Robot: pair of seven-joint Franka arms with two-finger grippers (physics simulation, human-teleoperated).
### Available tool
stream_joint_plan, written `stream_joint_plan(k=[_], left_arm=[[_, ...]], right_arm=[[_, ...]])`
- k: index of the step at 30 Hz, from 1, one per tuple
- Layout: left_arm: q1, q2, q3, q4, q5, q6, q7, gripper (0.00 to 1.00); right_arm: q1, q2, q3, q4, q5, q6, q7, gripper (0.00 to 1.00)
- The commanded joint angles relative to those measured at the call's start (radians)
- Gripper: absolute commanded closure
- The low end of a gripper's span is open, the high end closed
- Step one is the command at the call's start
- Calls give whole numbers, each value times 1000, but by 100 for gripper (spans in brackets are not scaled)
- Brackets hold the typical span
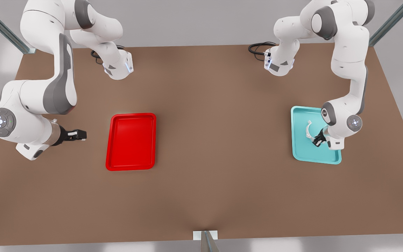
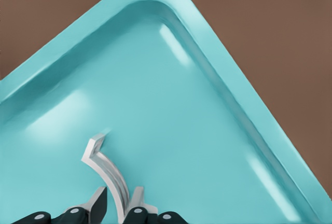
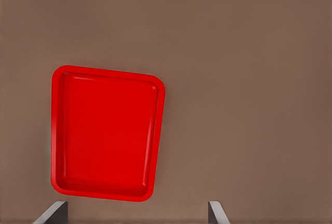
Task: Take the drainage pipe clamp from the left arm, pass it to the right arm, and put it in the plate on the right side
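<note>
Left gripper point(image 2: 118, 203) clamps the drainage pipe clamp point(image 2: 106, 169) inside the teal tray point(image 2: 218, 110): pickup step. Next, lift toward the waiting, wide-open right gripper point(image 1: 78, 134) beside the plate point(image 1: 131, 141).

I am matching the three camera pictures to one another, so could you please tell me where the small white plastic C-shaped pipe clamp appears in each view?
Front view: the small white plastic C-shaped pipe clamp sits in the teal rectangular tray, at the front view's right, with the left gripper at it.
Left wrist view: the clamp stands between the jaws.
Right wrist view: not in it.
Shared landmark: the teal tray.
</note>
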Motion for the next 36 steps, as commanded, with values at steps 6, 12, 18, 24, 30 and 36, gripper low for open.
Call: stream_joint_plan(k=[6,12,18,24,30,36], left_arm=[[0,3,0,4,-8,15,-36,64],[-6,15,0,4,-8,20,-36,64],[-8,17,0,4,-9,18,-40,79],[-11,8,0,4,-9,12,-42,79],[-59,-136,0,73,-9,-155,-43,79],[-223,-43,-161,497,-2,-675,-437,79]], right_arm=[[0,12,0,-3,-18,25,-4,0],[55,63,9,0,-23,17,-1,0],[54,69,9,2,-27,17,-6,0],[55,69,9,-3,-27,20,-7,0],[78,71,10,10,-23,26,-7,0],[269,147,55,11,66,181,-4,0]])
